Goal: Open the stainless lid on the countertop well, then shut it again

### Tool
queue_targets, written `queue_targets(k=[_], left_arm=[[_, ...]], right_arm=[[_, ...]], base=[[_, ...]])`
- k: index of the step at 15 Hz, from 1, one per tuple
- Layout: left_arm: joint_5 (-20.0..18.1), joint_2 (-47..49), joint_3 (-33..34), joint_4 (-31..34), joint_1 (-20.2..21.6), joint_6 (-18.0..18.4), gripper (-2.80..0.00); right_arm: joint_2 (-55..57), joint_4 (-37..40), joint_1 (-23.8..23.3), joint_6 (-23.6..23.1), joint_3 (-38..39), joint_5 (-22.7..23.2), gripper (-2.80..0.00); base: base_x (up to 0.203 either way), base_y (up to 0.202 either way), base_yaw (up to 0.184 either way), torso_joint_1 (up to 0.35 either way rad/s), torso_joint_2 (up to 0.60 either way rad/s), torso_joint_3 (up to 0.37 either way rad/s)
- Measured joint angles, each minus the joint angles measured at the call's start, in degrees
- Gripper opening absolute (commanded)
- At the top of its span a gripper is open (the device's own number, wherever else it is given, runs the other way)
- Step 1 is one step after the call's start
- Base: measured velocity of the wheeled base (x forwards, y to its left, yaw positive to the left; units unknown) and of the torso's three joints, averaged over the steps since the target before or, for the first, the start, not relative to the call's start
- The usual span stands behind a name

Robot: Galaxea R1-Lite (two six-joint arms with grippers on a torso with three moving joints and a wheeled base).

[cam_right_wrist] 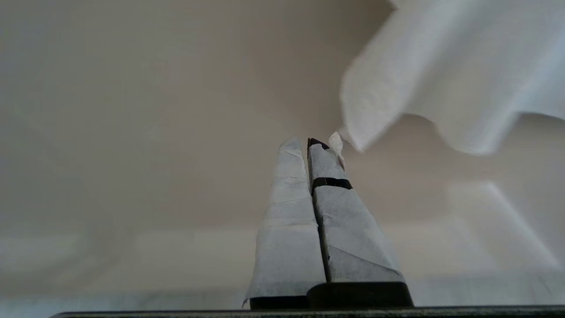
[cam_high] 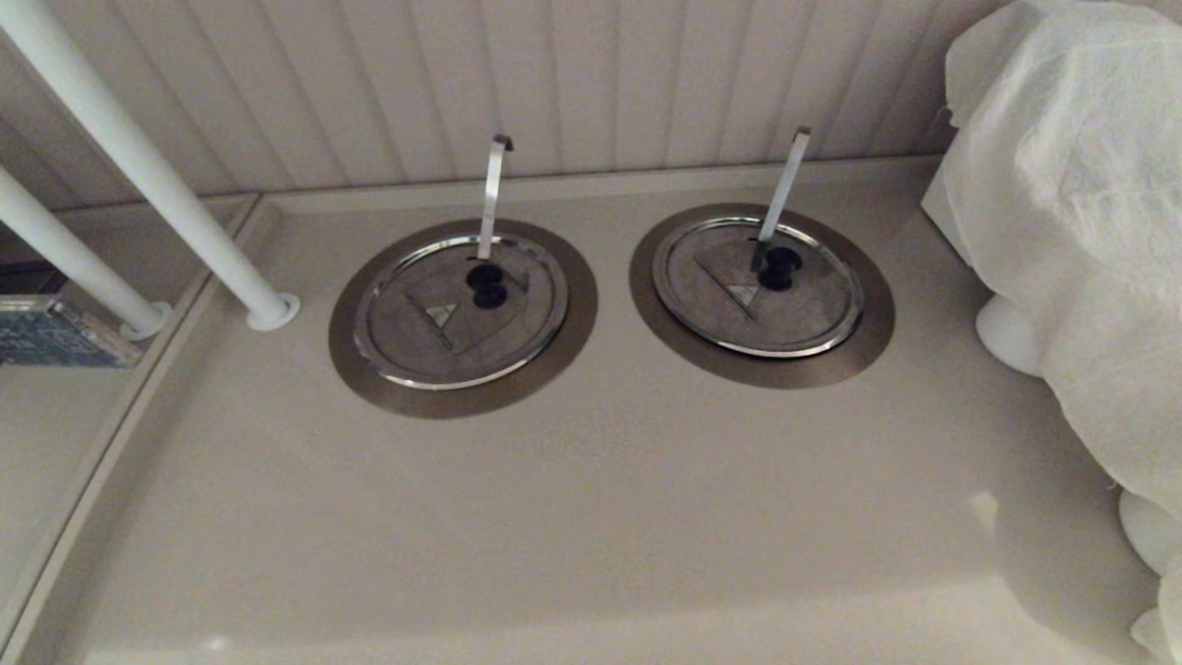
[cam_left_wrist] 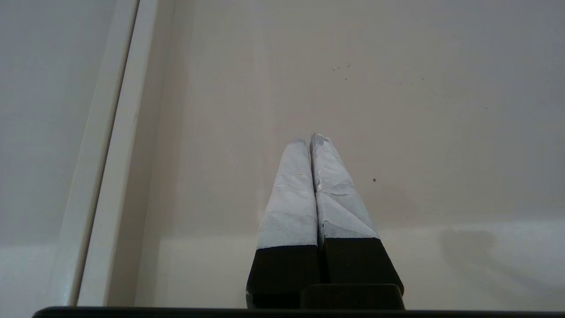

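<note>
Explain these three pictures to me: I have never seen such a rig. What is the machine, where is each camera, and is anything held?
A two-armed robot filmed this. The wide picture comes from its head, looking down on a beige counter with two round steel lids with black knobs, left and right, each lying shut in a steel-ringed well and with a flat utensil handle sticking up. White cloth drapes on the right. The other two pictures come from wrist cameras behind each arm's pincer: the left pincer and right pincer are both shut and hold nothing.
</note>
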State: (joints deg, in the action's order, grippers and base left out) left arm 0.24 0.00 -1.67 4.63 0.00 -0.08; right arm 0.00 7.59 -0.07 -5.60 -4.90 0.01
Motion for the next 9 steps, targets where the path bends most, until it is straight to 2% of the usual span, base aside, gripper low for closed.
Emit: queue_targets(k=[2,9], left_arm=[[0.01,0.00,0.00,0.01,0.00,0.01,-2.80],[-0.02,0.00,0.00,0.00,0.00,0.01,-2.80]], right_arm=[[-0.11,-6.72,-0.02,-0.98,3.66,1.13,-2.80],[-0.13,-7.43,-0.02,0.37,4.90,1.19,-2.80]], base=[[0.000,0.000,0.000,0.000,0.00,0.000],[0.000,0.000,0.000,0.000,0.00,0.000]])
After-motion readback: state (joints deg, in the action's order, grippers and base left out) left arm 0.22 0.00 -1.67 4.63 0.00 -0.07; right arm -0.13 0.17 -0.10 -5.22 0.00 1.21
